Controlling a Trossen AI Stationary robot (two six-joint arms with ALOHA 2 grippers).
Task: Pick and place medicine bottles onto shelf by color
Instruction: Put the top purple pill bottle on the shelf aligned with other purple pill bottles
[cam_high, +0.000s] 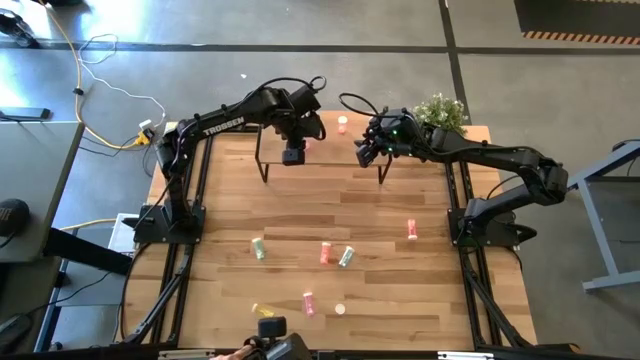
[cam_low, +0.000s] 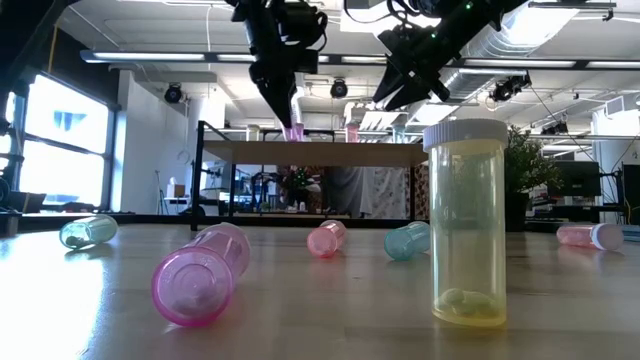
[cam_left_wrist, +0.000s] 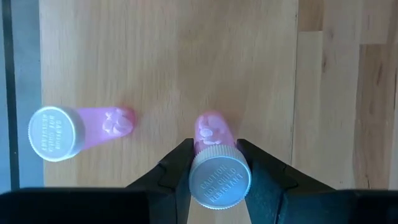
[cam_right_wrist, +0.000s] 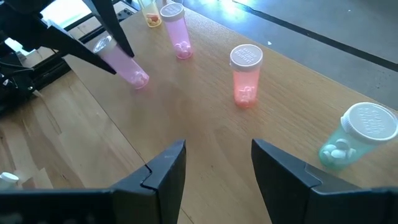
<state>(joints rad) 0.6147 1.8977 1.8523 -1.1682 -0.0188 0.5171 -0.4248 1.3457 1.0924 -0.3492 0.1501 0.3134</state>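
1. A yellow bottle (cam_low: 467, 222) stands upright on the desk (cam_low: 320, 300), closest to the low camera.
2. The left hand (cam_left_wrist: 212, 163) is over the shelf (cam_high: 322, 148), its fingers closed around a pink bottle (cam_left_wrist: 213, 163); a second pink bottle (cam_left_wrist: 78, 129) stands just beside it.
3. The right hand (cam_right_wrist: 216, 163) hovers over the shelf, open and empty, with a red-orange bottle (cam_right_wrist: 245, 76) and a pale green bottle (cam_right_wrist: 356, 135) ahead of it.

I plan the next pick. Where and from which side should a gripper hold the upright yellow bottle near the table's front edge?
Grip the yellow bottle from above, fingers either side of its clear body just under the white cap. It stands upright and apart from the lying pink bottle, so its sides look free.
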